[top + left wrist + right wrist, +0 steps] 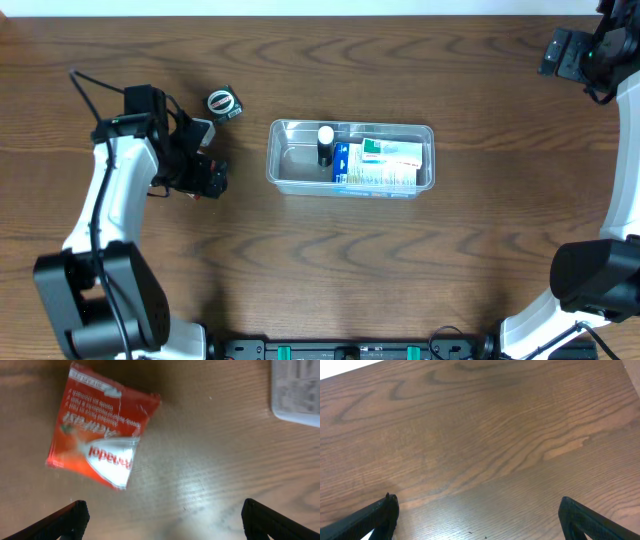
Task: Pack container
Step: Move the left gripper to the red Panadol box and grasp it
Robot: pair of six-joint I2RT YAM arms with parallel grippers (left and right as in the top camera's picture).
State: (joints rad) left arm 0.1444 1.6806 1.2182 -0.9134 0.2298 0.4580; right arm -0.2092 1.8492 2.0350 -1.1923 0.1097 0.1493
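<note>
The clear plastic container (280, 170) sits mid-table. It holds a small dark bottle with a white cap (325, 141) and a blue, green and white box (385, 165). My left gripper (210, 178) is to the container's left, low over the table. In the left wrist view it (162, 522) is open and empty. A red and white packet (100, 435) lies flat on the wood just ahead of its fingers, not touched. My right gripper (565, 52) is at the far right corner, open and empty over bare wood in the right wrist view (480, 515).
A small dark and white box (225, 102) lies behind the left gripper. A pale printed packet (297, 390) shows at the top right edge of the left wrist view. The table's far edge runs just past the right gripper.
</note>
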